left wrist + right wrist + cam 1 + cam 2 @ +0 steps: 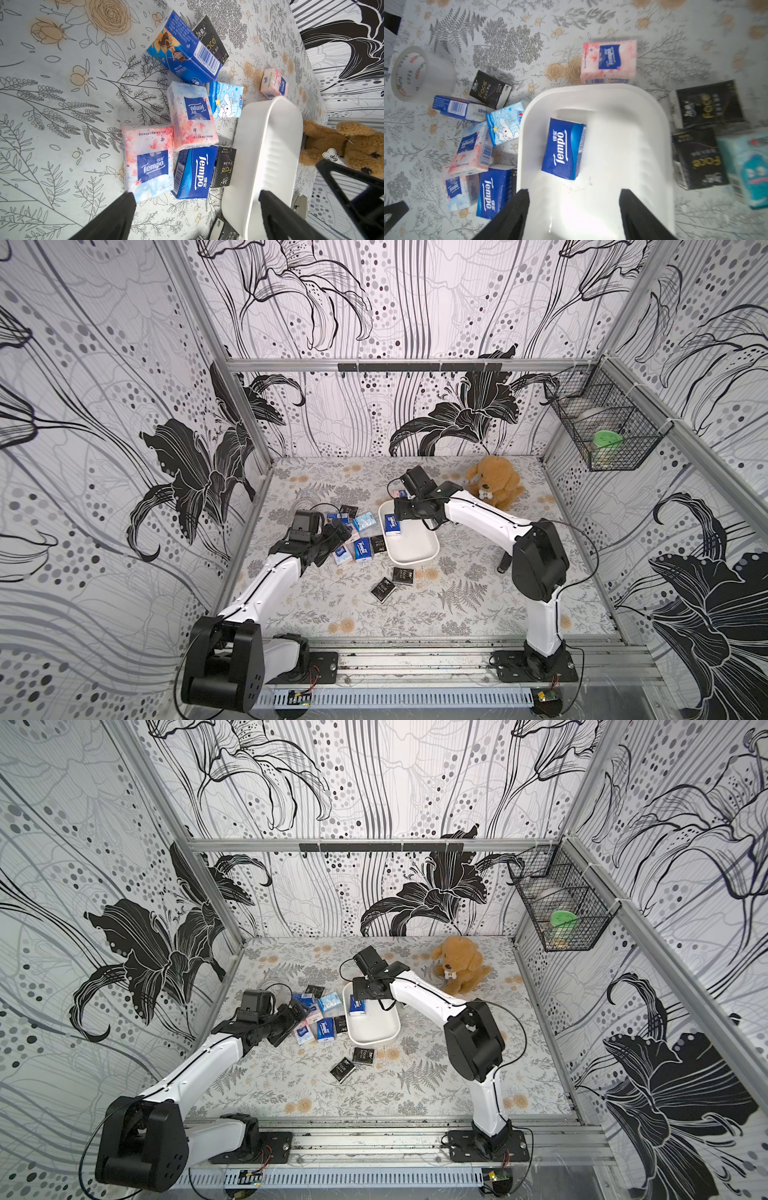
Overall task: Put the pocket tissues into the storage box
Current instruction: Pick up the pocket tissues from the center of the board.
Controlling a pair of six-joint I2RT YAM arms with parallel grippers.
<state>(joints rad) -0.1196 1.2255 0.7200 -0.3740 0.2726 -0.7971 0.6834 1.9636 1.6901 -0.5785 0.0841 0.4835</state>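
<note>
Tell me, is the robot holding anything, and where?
Nothing. The left gripper and right gripper are both open and empty; one blue packet lies loose in the box.

2 high top views, whole table [415,614] — 2 close wrist views, same storage box [270,145]

We see walls [415,302] on three sides, papered with black-and-white lilies, wavy lines and grey dots. A grey metal frame [291,364] edges them. A black hook rail [419,366] runs along the back wall. A wire basket [602,435] hangs on the side wall near the right arm. The table [374,614] has a pale cover with ferns and tan roses. The light is soft and even.
</note>
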